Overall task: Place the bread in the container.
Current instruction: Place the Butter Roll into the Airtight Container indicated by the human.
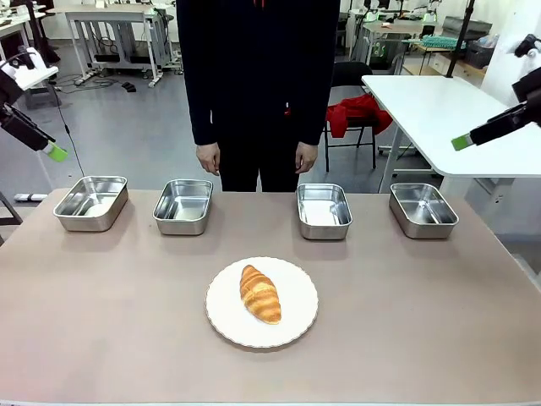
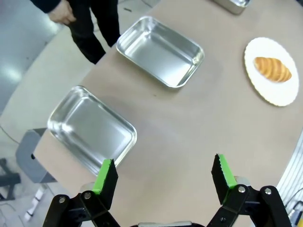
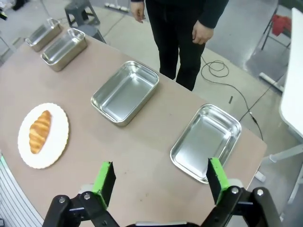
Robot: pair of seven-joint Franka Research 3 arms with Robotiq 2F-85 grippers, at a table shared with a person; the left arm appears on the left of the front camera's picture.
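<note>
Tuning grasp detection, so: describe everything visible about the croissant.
The croissant is golden-brown with a ridged, flaky-looking crust. It is thick in the middle and tapers at both ends. It looks whole and lies flat on a round white plate with a wavy rim. In the front view its length runs diagonally from far-left to near-right. The plate sits around the middle of the table. Only the plate touches the croissant.

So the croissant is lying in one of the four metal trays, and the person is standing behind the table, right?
Not quite. The croissant lies on the round white plate, not in a tray; the front view shows it. The four metal trays hold nothing, and the person does stand behind the table.
</note>
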